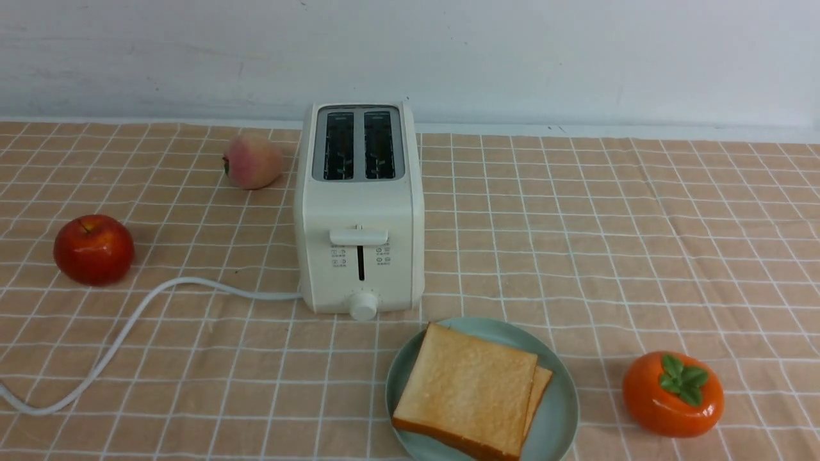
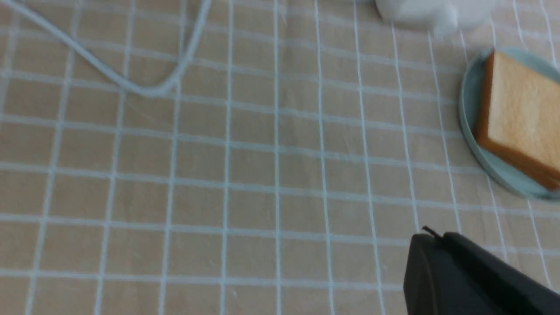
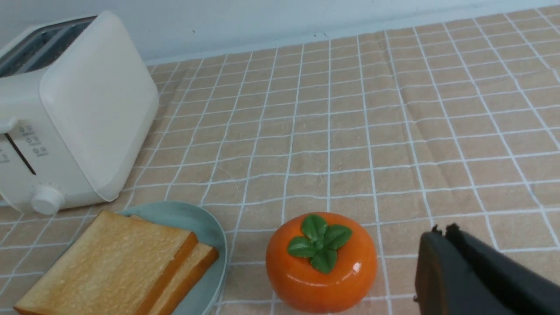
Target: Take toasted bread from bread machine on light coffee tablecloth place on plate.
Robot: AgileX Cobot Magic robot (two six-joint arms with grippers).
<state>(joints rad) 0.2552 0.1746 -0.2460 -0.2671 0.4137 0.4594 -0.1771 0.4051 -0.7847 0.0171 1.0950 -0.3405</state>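
A: Checking toasted bread: two thick square slices, golden-tan faces, orange-brown crusts, stacked on the plate in front of the bread machine, slots empty.
B: Claws?
A: Left claw, right claw: only dark edges show above the light coffee tablecloth; can't tell, nothing held.

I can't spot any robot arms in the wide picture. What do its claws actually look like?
Only slivers show, in the wrist cameras. The left gripper is a matte black, smooth wedge with a rounded tip and a tiny nub on top. The right gripper looks the same: plain black plastic, no markings or cables visible. The front view shows neither arm.
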